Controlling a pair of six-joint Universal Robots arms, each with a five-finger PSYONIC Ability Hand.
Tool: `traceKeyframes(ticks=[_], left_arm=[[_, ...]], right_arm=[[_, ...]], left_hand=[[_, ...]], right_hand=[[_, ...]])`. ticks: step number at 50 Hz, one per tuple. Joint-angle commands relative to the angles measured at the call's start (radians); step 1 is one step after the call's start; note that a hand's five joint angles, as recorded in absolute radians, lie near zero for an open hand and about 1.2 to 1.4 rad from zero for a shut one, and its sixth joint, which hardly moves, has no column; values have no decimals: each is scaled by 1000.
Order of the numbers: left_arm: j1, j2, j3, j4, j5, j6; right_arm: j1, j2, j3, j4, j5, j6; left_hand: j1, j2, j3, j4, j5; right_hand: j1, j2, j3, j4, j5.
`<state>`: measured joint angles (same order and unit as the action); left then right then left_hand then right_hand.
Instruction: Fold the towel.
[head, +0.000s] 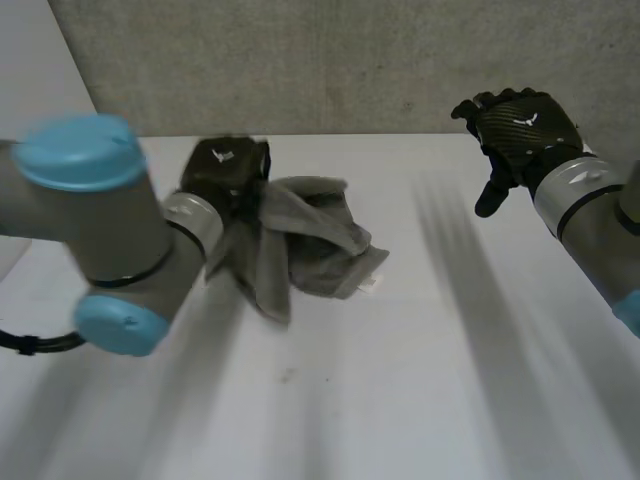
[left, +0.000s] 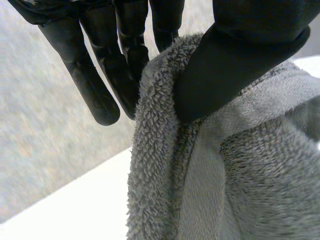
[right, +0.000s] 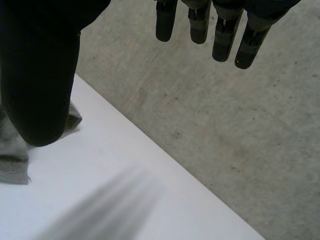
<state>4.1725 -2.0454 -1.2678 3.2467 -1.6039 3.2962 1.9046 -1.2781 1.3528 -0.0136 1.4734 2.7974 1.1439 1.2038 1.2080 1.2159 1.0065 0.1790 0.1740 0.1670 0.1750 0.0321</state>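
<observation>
- Left hand (head: 225, 165): thumb and fingers pinch a bunched edge of the towel (head: 320, 240).
- Right hand (head: 520, 125): fingers relaxed, empty, well apart.
- Risk: the one-handed pinch may slip, dropping the towel crumpled.

Head view: my left arm (head: 110, 230), blurred, is left of the towel (head: 310, 245), and the cloth hides the fingers of my left hand (head: 225, 165). Right wrist view: the thumb of my right hand (right: 40, 75) blocks much of the towel, and the frame's edge cuts off the rest. A pale tag (head: 367, 283) at its hem is too small to read.
</observation>
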Motion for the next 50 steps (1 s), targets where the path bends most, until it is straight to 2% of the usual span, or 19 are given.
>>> traceKeyframes(ticks=[1,3,4,6,7,9,11,15,17,21,26,28,29,31,35,40,42,47,50], left_arm=[[-5,332,-182,-1,18,5],[-5,460,-249,-1,41,5],[-5,461,-249,-1,41,5],[-6,519,-280,-1,59,3],[-6,577,-307,-1,83,3],[-6,629,-337,-2,110,2],[-6,715,-387,2,153,0],[-8,770,-412,4,162,0],[-8,784,-413,1,159,-1],[-8,801,-410,-1,156,-12],[-6,814,-406,-2,154,-50],[-3,814,-404,-4,154,-79],[-3,814,-404,-4,154,-79],[0,814,-404,-4,154,-92],[14,798,-403,2,156,-116],[74,781,-384,28,162,-119],[130,719,-343,80,165,-125],[150,601,-262,123,167,-165],[140,559,-214,117,164,-205]], right_arm=[[-36,123,-100,12,-122,31],[-65,164,-135,18,-235,120],[-65,164,-135,18,-235,120],[-68,219,-173,18,-353,235],[-68,220,-173,18,-354,235],[-64,270,-210,18,-453,347],[-59,293,-222,18,-493,397],[-24,348,-225,15,-536,468],[55,394,-219,9,-547,482],[123,439,-213,-8,-525,473],[171,485,-207,-104,-418,479],[186,502,-204,-173,-339,496],[186,502,-204,-174,-338,496],[186,502,-196,-235,-283,536],[177,471,-192,-282,-243,602],[99,309,-161,-361,-180,617],[35,167,-86,-484,-151,593],[-15,-41,15,-646,-151,599],[-16,-64,38,-600,-168,600]], left_hand=[[252,192,188,180,215],[252,192,188,180,215],[252,192,188,180,215],[252,192,188,180,215],[252,192,188,180,215],[252,192,188,180,215],[252,192,188,180,215],[252,192,188,180,215],[252,192,188,180,215],[252,192,188,180,215],[252,192,188,180,215],[252,192,188,180,215],[252,192,188,180,215],[252,192,188,180,215],[252,192,188,180,215],[252,192,188,180,215],[252,192,188,180,215],[252,192,188,180,215],[252,192,188,180,215]], right_hand=[[-5,1,8,0,-32],[-5,1,8,0,-32],[-5,1,8,0,-32],[-5,1,8,0,-32],[-5,1,8,0,-32],[-5,1,8,0,-32],[-5,1,8,0,-32],[-5,1,8,0,-32],[-5,1,8,0,-32],[-5,1,8,0,-32],[88,93,100,92,60],[517,522,529,521,489],[520,525,532,524,492],[1200,1205,1212,1204,1172],[1217,1222,1229,1221,1190],[1217,1222,1229,1221,1190],[1217,1222,1229,1221,1190],[1217,1222,1229,1221,1190],[1217,1222,1229,1221,1190]])
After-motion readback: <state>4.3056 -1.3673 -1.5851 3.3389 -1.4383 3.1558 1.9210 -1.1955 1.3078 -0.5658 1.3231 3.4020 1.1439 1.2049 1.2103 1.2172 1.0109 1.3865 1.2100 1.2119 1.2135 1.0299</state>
